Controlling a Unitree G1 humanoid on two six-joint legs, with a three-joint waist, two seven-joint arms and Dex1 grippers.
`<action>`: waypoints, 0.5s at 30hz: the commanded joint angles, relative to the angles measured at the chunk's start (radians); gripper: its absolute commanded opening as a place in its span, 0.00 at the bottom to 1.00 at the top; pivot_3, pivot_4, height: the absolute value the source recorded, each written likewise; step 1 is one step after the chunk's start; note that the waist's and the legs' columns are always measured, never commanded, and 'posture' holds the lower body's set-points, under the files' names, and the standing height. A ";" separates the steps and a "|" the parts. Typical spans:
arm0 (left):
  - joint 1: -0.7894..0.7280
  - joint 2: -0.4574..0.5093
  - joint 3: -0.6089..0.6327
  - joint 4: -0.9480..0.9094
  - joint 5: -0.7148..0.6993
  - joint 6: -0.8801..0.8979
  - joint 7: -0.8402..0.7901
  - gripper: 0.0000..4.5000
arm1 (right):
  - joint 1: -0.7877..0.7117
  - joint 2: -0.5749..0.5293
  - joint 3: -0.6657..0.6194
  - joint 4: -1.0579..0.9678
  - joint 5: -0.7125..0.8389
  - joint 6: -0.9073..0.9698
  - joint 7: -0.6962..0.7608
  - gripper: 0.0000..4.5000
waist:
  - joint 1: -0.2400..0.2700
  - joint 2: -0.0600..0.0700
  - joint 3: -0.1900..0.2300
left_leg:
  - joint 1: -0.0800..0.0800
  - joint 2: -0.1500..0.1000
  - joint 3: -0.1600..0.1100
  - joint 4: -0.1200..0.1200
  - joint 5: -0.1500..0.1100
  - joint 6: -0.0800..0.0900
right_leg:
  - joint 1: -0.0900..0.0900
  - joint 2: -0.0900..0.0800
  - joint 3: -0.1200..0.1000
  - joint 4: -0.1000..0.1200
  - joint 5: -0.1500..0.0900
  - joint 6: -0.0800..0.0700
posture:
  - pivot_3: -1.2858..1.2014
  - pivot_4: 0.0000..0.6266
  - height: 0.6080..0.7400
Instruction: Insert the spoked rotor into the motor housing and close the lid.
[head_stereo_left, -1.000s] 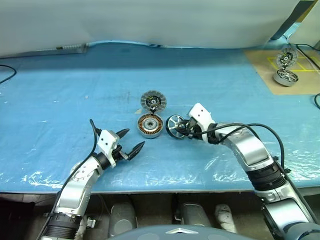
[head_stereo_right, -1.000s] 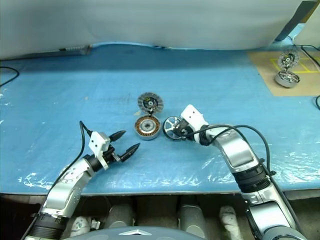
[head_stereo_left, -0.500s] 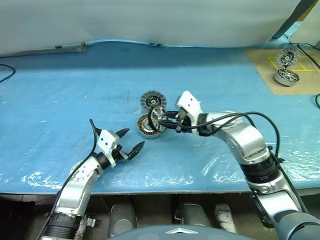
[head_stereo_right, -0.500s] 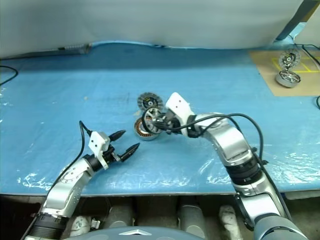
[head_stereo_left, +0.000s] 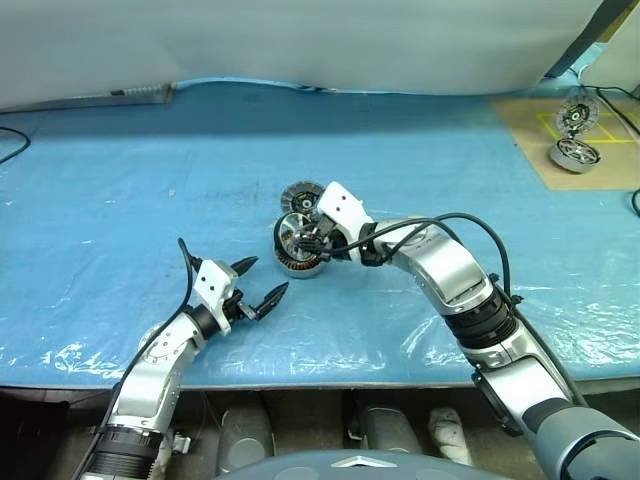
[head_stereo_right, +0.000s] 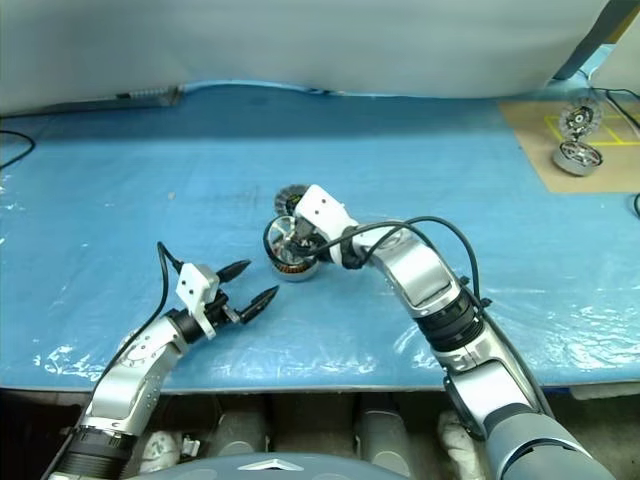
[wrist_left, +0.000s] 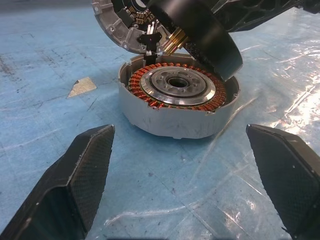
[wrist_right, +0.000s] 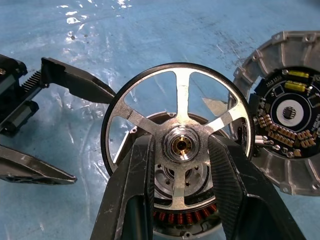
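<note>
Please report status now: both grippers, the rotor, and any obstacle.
Left gripper open, empty. Right gripper shut on shiny silver spoked rotor, tilted above round silver motor housing with copper windings. Grey round lid lies beside housing. No obstacle.

The two head views look forward and down from above the blue table (head_stereo_left: 120, 180), taking in both arms. The left wrist view sits low, close to the motor housing (wrist_left: 175, 100), facing it level. The right wrist view looks down past the spoked rotor (wrist_right: 177, 145). Both wrist views share the housing, with the lid (wrist_right: 287, 112) at its eleven o'clock in the left one and two o'clock in the right.
</note>
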 joint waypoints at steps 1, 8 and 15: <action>0.003 -0.001 0.007 -0.030 -0.001 -0.018 0.001 1.00 | 0.000 -0.005 -0.010 -0.028 -0.004 -0.023 0.004 0.27 | 0.000 0.000 0.000 | 0.000 0.000 0.000 0.000 0.000 0.000 | 0.000 0.000 0.000 0.000 0.000 0.000 | 0.52 0.24 1.00; 0.004 -0.002 0.006 -0.030 -0.001 -0.017 0.002 1.00 | 0.016 -0.019 -0.003 -0.033 -0.012 -0.022 0.012 0.27 | 0.000 0.000 0.000 | 0.000 0.002 0.000 0.000 0.000 0.000 | 0.000 0.002 0.001 0.000 0.000 0.000 | 0.52 0.24 1.00; 0.005 -0.002 0.007 -0.031 -0.001 -0.017 0.004 1.00 | 0.027 -0.037 0.002 -0.033 -0.019 -0.023 0.028 0.27 | 0.000 0.000 0.000 | 0.001 0.004 0.000 0.000 0.000 0.000 | 0.000 0.004 0.001 0.000 0.000 -0.001 | 0.52 0.24 1.00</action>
